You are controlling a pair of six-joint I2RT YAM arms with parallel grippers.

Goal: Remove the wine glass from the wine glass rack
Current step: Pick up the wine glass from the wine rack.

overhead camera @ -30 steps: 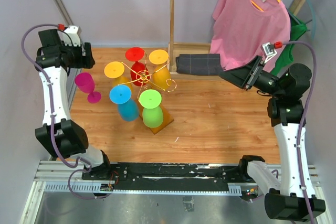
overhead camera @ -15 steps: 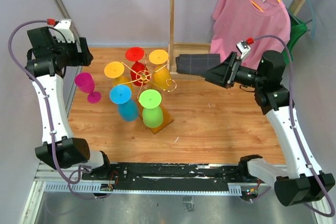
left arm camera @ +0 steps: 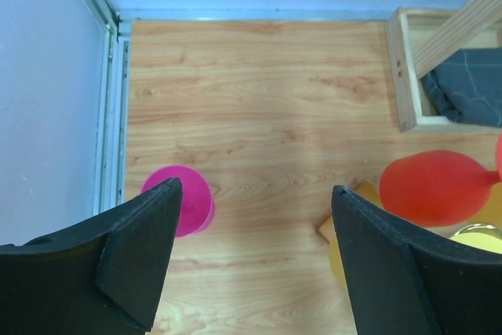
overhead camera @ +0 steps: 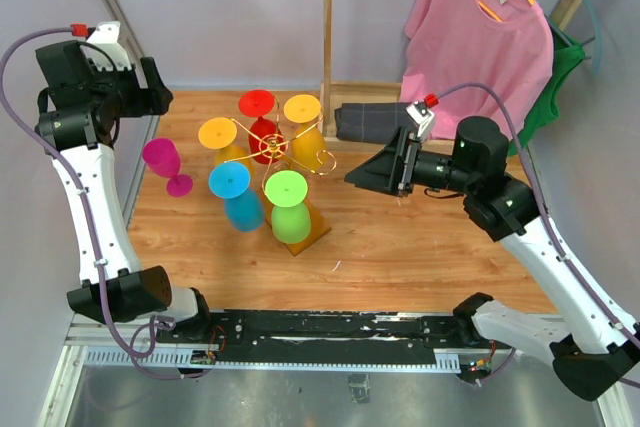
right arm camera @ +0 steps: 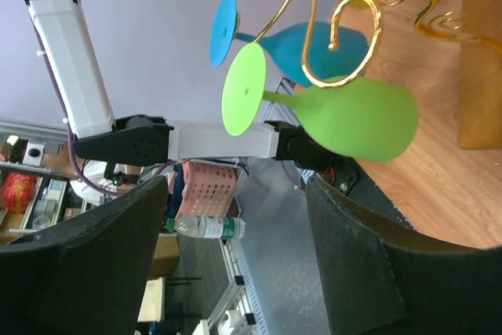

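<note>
The gold wire wine glass rack [overhead camera: 300, 152] stands on a wooden base [overhead camera: 312, 229] mid-table. Hanging from it are red [overhead camera: 258, 105], yellow [overhead camera: 302, 109], orange [overhead camera: 217, 133], blue [overhead camera: 230, 181] and green [overhead camera: 287, 191] glasses. A magenta wine glass [overhead camera: 163, 162] stands on the table left of the rack, also in the left wrist view [left arm camera: 179, 198]. My left gripper [overhead camera: 155, 97] is open, high above the table's far left. My right gripper [overhead camera: 362, 175] is open and empty, just right of the rack, facing the green glass [right arm camera: 345, 119] and a gold curl [right arm camera: 345, 45].
A wooden tray with a dark folded cloth [overhead camera: 375, 122] sits at the back right, with a vertical wooden post [overhead camera: 327, 17]. A pink shirt [overhead camera: 478, 42] hangs at the far right. A metal rail [left arm camera: 106, 107] borders the table's left edge.
My right arm has swung left and lower, bringing its gripper from the back right to just right of the rack. My left arm has risen and pulled back to the left.
</note>
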